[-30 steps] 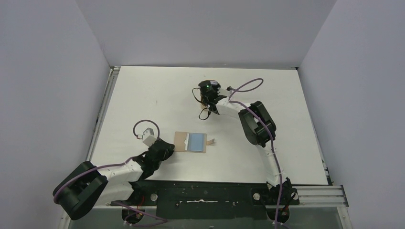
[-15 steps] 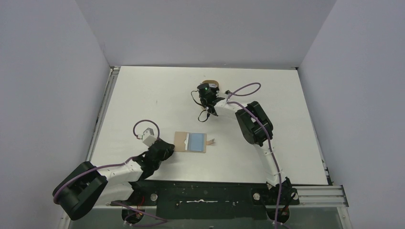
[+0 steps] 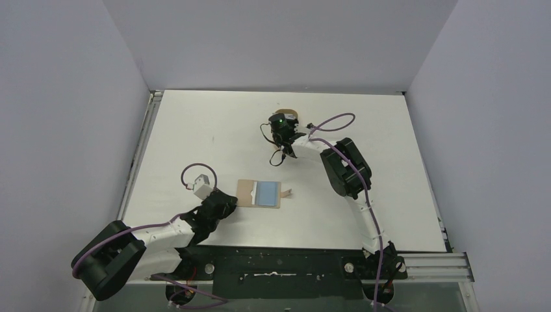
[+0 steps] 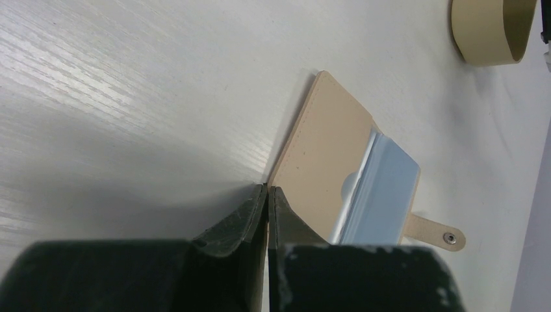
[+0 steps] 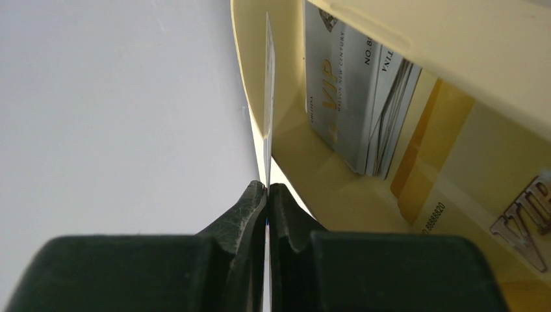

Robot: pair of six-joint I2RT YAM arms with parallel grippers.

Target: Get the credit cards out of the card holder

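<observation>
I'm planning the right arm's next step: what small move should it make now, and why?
Probably open the right gripper to let go. It is shut on a thin credit card, held edge-on and apparently just inside the rim of the tan dish, where other cards already lie.

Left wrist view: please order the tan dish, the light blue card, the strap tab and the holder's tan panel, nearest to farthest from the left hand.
1. The tan panel, right beside the left hand.
2. The light blue card, right of the panel.
3. The strap tab, lower right.
4. The tan dish, top right corner.
</observation>
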